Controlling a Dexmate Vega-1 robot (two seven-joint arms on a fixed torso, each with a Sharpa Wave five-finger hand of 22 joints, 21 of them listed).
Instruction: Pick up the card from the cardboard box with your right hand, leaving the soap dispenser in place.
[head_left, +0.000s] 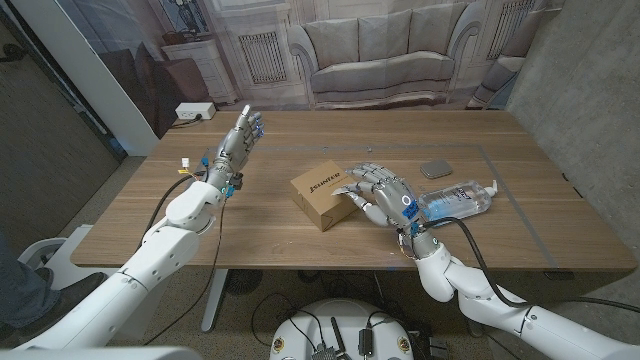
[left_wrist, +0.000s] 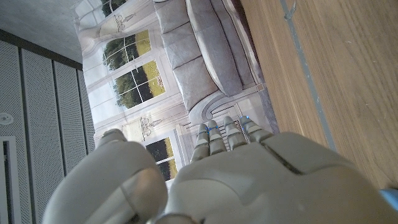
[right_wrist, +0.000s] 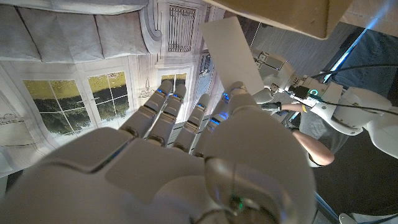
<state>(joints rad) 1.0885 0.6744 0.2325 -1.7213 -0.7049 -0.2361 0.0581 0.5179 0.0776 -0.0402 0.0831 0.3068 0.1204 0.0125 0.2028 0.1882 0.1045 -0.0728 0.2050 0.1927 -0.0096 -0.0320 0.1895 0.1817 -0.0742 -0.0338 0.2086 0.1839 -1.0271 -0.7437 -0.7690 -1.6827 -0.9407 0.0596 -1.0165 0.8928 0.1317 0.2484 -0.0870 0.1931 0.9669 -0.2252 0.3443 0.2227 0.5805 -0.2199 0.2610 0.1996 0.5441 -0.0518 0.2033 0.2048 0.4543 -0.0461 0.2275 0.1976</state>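
Head view: the right hand (head_left: 383, 193) is at the near right edge of the cardboard box (head_left: 324, 197), which lies on the wooden counter (head_left: 300, 135) near its middle. The fingers reach over the box's right side. In the right wrist view, a white card (right_wrist: 231, 51) stands out beyond the fingertips (right_wrist: 235, 93), with one fingertip touching its edge and the box's upper part just beside it. Whether the card is pinched or merely touched cannot be told from these frames.

The soap dispenser (head_left: 458, 198), a clear bottle, lies on its side on the counter just to the right of the right hand, apart from the box. A small dark flat object (head_left: 437, 169) lies on the counter just behind the dispenser.

The left hand (head_left: 238, 143) is raised above the left part of the counter, well apart from the box, its fingers extended and holding nothing. The left wrist view shows the palm side of this hand (left_wrist: 236, 180) with the fingers straight.

A person's arm (right_wrist: 311, 140) is visible in the right wrist view.
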